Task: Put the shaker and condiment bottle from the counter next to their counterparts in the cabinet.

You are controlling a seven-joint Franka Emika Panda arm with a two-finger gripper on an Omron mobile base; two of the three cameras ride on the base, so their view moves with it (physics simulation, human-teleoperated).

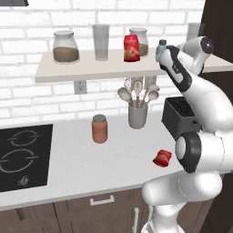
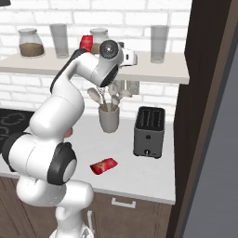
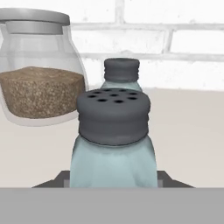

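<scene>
Pale teal, glassy shaker (image 3: pixel 113 148) with a perforated grey cap sits clamped between the gripper (image 3: pixel 113 183) fingers; its twin (image 3: pixel 121 73) stands at twelve o'clock.

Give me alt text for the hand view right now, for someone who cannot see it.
A pale blue shaker with a grey perforated cap sits close up between the claw tips, upright. Directly behind it stands a second, identical shaker on the off-white shelf, with a lidded glass jar of brown grains to the left and white brick beyond.
</scene>
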